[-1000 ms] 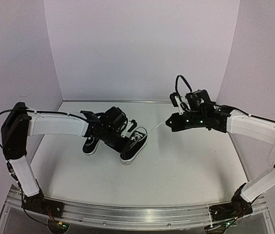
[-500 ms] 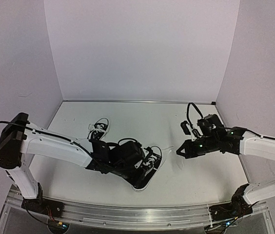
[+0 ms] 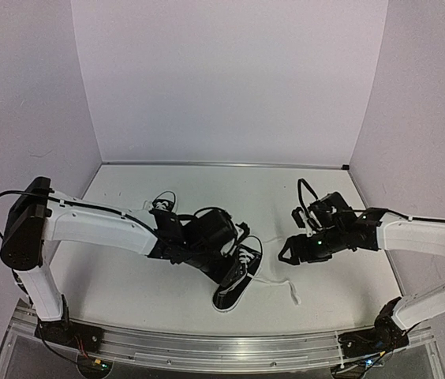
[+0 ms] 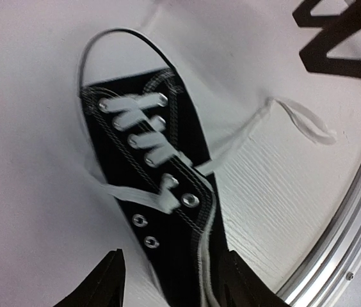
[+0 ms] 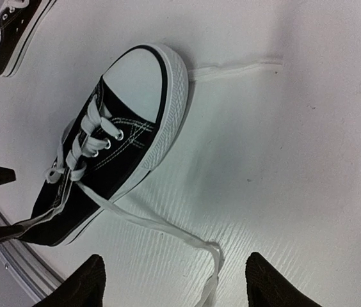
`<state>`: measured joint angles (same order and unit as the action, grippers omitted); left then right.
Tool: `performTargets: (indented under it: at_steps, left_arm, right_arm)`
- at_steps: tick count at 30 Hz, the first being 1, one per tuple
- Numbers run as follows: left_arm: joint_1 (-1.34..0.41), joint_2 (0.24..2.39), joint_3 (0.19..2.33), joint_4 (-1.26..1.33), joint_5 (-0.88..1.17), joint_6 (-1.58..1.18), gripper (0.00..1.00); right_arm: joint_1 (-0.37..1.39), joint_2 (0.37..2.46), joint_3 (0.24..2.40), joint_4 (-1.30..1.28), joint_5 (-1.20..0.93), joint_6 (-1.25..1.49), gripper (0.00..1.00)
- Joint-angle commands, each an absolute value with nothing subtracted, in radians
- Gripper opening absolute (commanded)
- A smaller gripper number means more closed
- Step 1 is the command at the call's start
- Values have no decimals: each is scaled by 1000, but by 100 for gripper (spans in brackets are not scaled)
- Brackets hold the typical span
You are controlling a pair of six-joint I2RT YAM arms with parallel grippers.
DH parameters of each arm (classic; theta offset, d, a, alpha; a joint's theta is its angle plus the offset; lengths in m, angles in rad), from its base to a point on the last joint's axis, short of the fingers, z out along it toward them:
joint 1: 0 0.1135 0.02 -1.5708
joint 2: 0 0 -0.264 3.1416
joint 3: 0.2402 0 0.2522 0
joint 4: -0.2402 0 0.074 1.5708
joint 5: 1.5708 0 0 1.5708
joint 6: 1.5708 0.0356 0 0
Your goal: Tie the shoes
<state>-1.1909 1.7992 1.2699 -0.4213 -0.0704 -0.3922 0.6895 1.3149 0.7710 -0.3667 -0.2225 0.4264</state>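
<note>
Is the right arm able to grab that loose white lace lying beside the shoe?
Probably yes. The right pincer is open right above the loose lace, which lies flat on the table with nothing covering it. The left pincer is over at the shoe, out of the way.

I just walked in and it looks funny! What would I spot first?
A little black sneaker with a white toe lies near the front of the table, its white lace trailing loose to the right. The left gripper is over its heel and the right gripper beside it, both open. The second sneaker sits farther back.
</note>
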Motion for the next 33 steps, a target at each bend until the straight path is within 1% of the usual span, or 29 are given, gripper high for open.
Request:
performTargets:
  at_steps: [1, 5, 16, 22, 28, 33]
  left_arm:
    - [-1101, 1709, 1338, -431, -115, -353, 53]
    - [-1091, 1678, 1344, -422, -178, -351, 55]
    - [-1091, 1592, 1282, -412, -216, -365, 56]
    - [-1091, 1559, 1244, -388, -214, -380, 56]
    - [-1091, 1546, 1235, -395, -232, -364, 56]
    - [-1091, 1547, 1235, -394, -237, -353, 56]
  right_arm:
    - [662, 1481, 900, -320, -104, 403, 67]
    - [639, 1620, 974, -259, -111, 406, 63]
    - [615, 1889, 1102, -200, -130, 394, 53]
    - [615, 1974, 1171, -200, -90, 404, 49]
    - [615, 2037, 1215, -199, -100, 404, 45]
    - [616, 2076, 1248, -204, -102, 394, 40]
